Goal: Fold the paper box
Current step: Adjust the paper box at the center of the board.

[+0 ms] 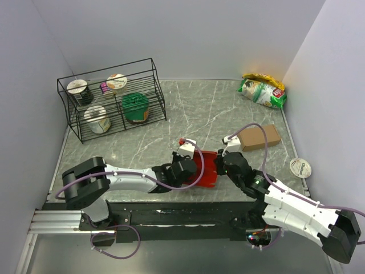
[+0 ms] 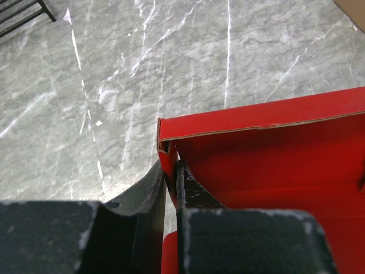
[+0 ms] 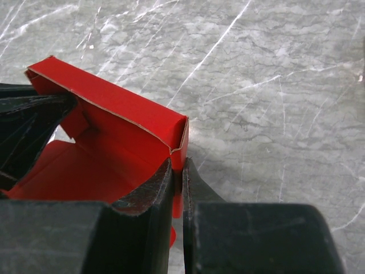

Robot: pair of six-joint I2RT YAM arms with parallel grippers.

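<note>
The marble table (image 1: 228, 108) filled the view, so every place here was called off it. On the table's far left stood the black wire rack (image 1: 106, 69), with tubs (image 1: 136, 107) on its shelves. Both arms reached in from the table's near edge and met at its near middle. A green and yellow snack bag (image 1: 262, 91) lay in the table's far right corner, and a brown cardboard box (image 1: 262, 137) sat right of the table's centre. And there it was, the paper box (image 1: 208, 171), bright red, at the table's near middle, inside showing and one long wall raised. The left gripper (image 2: 171, 168) had its fingers pinched on red card at that wall's left corner. The right gripper (image 3: 178, 171) was clamped on the right corner. A white round lid (image 1: 300, 167) rested by the table's right edge.
</note>
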